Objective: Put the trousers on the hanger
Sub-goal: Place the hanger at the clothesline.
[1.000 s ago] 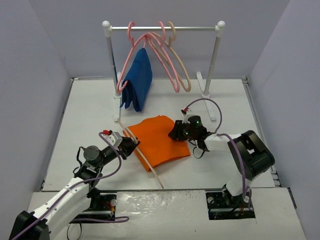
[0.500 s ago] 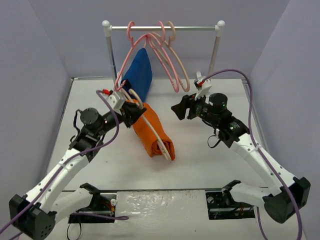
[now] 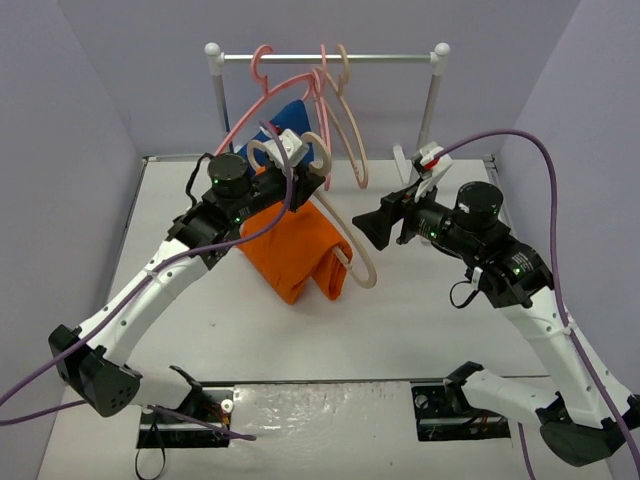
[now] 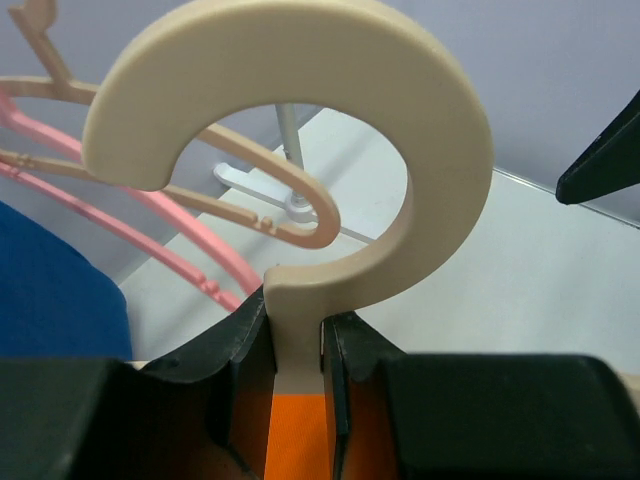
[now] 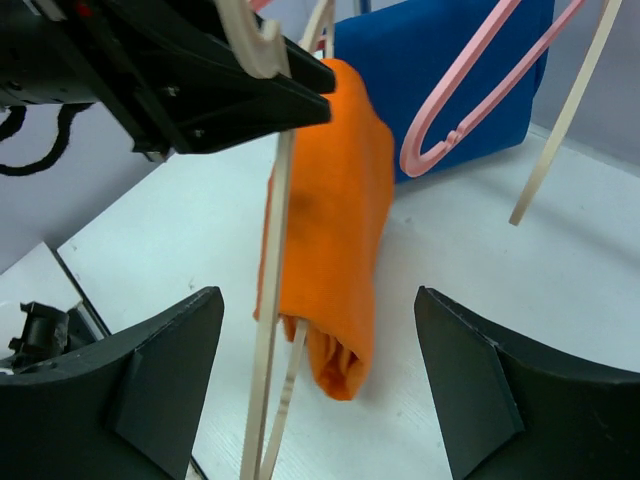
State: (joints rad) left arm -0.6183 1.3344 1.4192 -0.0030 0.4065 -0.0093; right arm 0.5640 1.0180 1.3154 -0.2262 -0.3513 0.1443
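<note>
1. Check the left gripper (image 4: 297, 350). Its jaws are pressed onto the neck of the hanger (image 4: 400, 130), just below the hook. It carries the hanger above the table (image 3: 440, 310).

2. Locate the trousers (image 3: 295, 250). They are folded over the hanger and hang from it in a loose bundle.

3. Note the long axis. The hanger slants from the left gripper down towards the near right, so it does not yet hang level.

4. Note the governing relation. The rail (image 3: 380, 57) lies above and behind the hook. The pink hangers (image 3: 300, 85) and the dark blue garment (image 3: 292, 113) are close behind the hook. The hook's open side probably faces left, though the overhead view does not confirm it.

5. Check the right gripper (image 3: 385, 222). Its jaws are spread and empty, and it stands to the right of the trousers, apart from them. The left arm is nearer the rail.
</note>
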